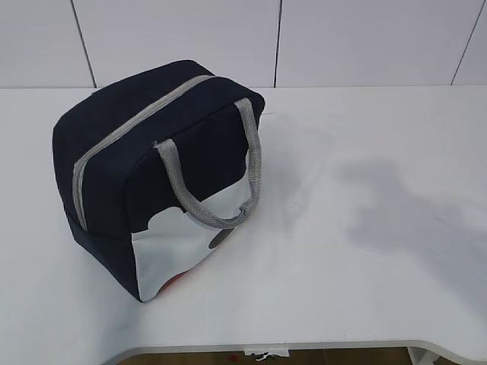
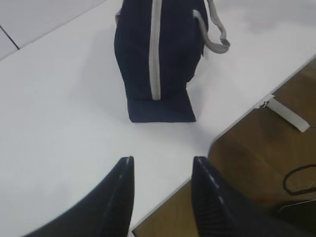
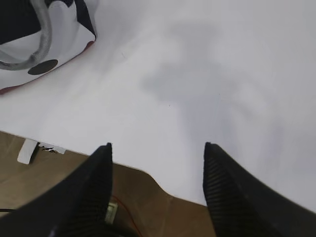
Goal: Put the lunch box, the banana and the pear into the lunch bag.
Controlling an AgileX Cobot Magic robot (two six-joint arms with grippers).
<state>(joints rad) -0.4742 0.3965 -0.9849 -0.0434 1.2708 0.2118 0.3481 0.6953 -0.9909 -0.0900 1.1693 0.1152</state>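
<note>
The navy lunch bag [image 1: 152,167] stands on the left of the white table, its grey zipper [image 1: 125,129] shut along the top, grey handle [image 1: 228,175] hanging over the white lower panel. It also shows in the left wrist view [image 2: 158,54] and its white panel in the right wrist view [image 3: 44,44]. My left gripper [image 2: 163,160] is open and empty, over the table's front edge, well short of the bag. My right gripper [image 3: 157,145] is open and empty over the front edge, right of the bag. The lunch box, banana and pear are out of view. Neither gripper shows in the exterior view.
The white table [image 1: 365,228] has a curved front edge with brown floor below [image 2: 256,163]. A white wall with panel seams [image 1: 278,38] stands behind. A black cable [image 2: 298,180] lies on the floor.
</note>
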